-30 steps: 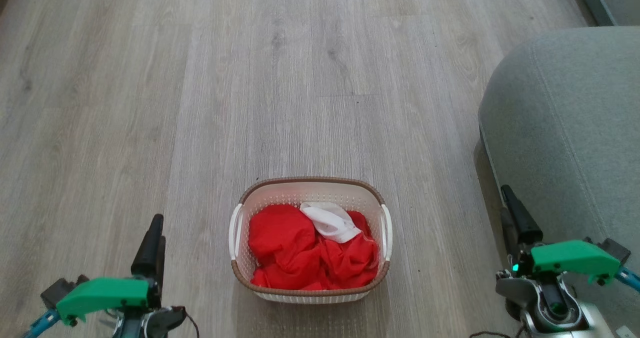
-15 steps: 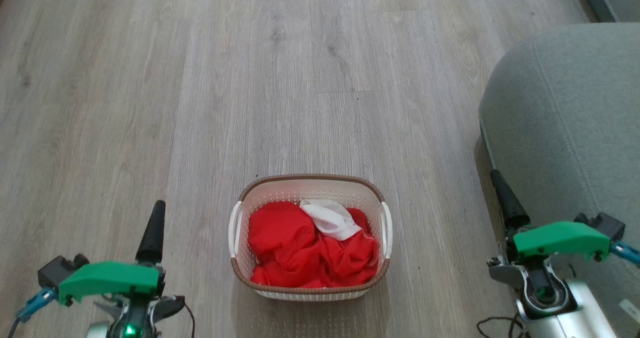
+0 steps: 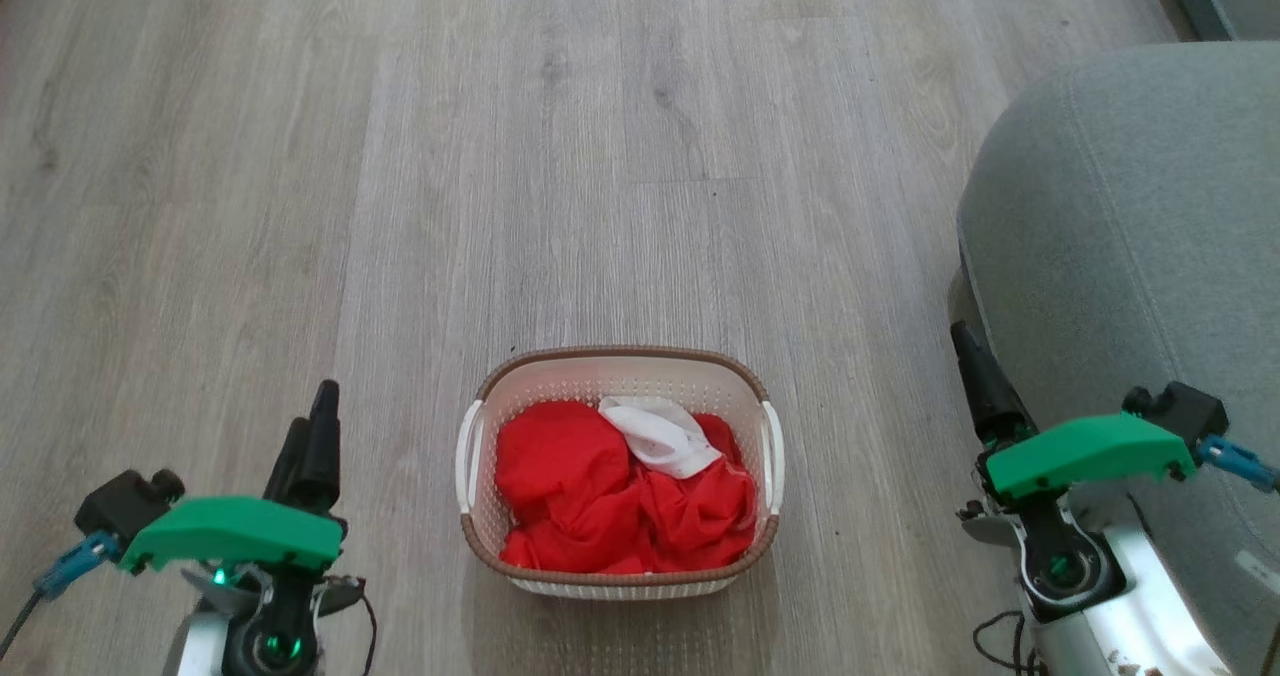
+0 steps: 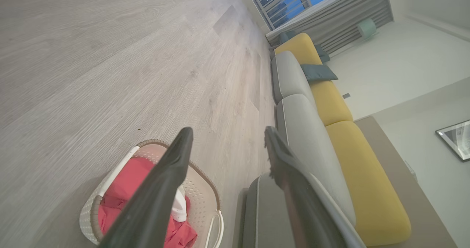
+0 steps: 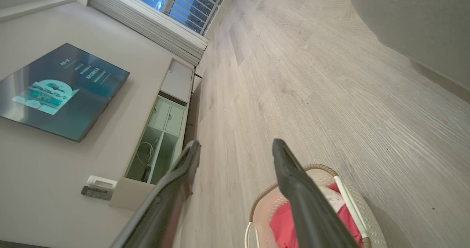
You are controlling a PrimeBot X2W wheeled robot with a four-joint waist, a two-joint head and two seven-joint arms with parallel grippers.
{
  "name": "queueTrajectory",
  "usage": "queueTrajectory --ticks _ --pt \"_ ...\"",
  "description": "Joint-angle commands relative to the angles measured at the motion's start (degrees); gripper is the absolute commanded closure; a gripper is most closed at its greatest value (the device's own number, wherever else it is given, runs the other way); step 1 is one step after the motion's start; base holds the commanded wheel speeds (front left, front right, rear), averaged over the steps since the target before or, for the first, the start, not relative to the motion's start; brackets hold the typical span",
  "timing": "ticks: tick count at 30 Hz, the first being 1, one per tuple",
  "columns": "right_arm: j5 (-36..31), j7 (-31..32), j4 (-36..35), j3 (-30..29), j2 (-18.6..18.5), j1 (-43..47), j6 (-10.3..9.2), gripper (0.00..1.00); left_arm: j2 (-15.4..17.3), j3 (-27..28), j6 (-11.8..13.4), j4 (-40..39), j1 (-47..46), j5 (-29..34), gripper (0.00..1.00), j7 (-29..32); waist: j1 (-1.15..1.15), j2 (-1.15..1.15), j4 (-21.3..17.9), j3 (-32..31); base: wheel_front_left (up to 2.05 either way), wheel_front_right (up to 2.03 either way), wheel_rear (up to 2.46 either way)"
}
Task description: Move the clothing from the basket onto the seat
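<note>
Red clothing (image 3: 600,506), with a white piece (image 3: 665,441) lying on its far side, filled the basket (image 3: 620,354), which stood on the pale wood-look floor (image 3: 500,156), near and centred between the two arms. Well to its right lay the grey-green seat (image 3: 1130,206). At the near left, the left gripper (image 4: 228,130) hung low beside the basket without touching it, fingers pointing far, spread wide and empty. At the near right, the right gripper (image 5: 235,142) hung just beside the seat's left edge, fingers leaning far-left, likewise wide apart with nothing between them.
</note>
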Motion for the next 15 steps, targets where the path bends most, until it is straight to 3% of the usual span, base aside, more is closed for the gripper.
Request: queueTrajectory --ticks 1,15 --pt "-1.9 -0.8 -1.3 1.0 -0.9 -4.1 0.01 0.0 1.4 0.6 -0.3 -1.5 -3.8 2.3 0.0 -0.9 0.0 0.0 0.0 0.1 0.0 0.0 0.0" --pt "-12.1 -3.2 1.3 4.5 -1.5 -8.0 0.01 0.0 1.9 0.5 -0.3 -0.5 -6.4 15.7 0.0 -3.2 0.0 0.0 -0.1 0.9 0.0 0.0 0.0"
